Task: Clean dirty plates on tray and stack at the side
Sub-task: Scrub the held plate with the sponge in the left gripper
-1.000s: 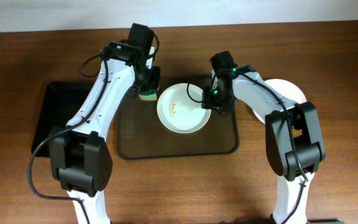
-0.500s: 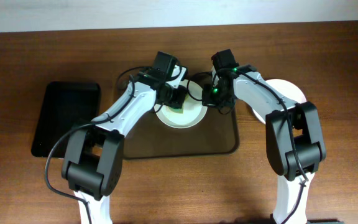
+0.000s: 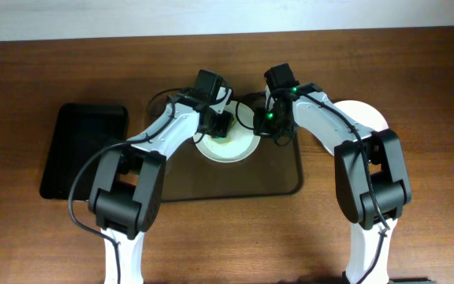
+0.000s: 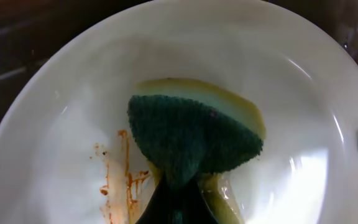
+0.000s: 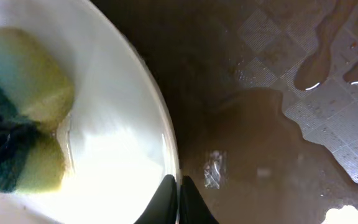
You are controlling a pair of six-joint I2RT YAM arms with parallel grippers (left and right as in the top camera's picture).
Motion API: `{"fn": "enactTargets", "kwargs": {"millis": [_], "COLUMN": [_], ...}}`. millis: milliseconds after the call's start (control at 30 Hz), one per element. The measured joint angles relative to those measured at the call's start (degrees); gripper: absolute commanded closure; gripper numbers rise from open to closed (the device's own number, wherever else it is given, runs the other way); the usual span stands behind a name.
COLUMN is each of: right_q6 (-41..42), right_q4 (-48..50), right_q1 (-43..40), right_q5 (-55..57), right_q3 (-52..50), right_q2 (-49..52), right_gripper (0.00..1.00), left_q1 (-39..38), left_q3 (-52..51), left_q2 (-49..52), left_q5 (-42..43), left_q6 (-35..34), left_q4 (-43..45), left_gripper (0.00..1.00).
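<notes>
1. A round white plate is seen in the upper middle of the overhead view. It lies near the top edge of the big brown tray.
2. The tray has rounded corners and a low rim, and it is set on the wooden tabletop.
3. In the left wrist view the plate is shiny and wet. Thin orange-brown marks are seen at its lower left.
4. A sponge, dark green on one side and yellow on the other, is gripped tight in the left jaws. It is pressed onto the middle of the plate.
5. At the bottom of the right wrist view, the right jaws are closed narrow on the plate's edge.
6. Puddles of water are seen on the tray at the upper right of that view.
7. A second plate, also white, is seen on the right of the overhead view. It is off the tray and partly hidden by the right arm.
8. A smaller black tray lies on the left, beside the brown one.
</notes>
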Motion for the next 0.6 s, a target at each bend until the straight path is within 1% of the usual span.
{"fn": "enactTargets", "kwargs": {"millis": [100, 233, 367, 433, 600], "right_q6": [0.0, 0.1, 0.2, 0.2, 1.4], "right_q4": [0.0, 0.2, 0.7, 0.7, 1.1], "right_q1": [0.0, 0.0, 0.4, 0.6, 3.1], "right_q5": [0.2, 0.0, -0.2, -0.2, 0.0], "right_q3": [0.0, 0.0, 0.0, 0.0, 0.0], "right_q2": [0.0, 0.1, 0.1, 0.1, 0.1], "right_gripper": [0.96, 0.96, 0.96, 0.96, 0.96], "left_q1": [0.0, -0.7, -1.3, -1.3, -1.8], "left_q3": [1.0, 1.2, 1.3, 1.3, 1.3], "left_q2": [1.0, 1.0, 1.2, 1.5, 2.4], "left_q5": [-0.4, -3.9, -12.0, -18.8, -31.4], "left_q6": [0.0, 0.0, 0.1, 0.1, 0.2], "left_q4": [0.3, 0.5, 2.4, 3.8, 4.9], "left_gripper": [1.00, 0.99, 0.99, 1.00, 0.99]}}
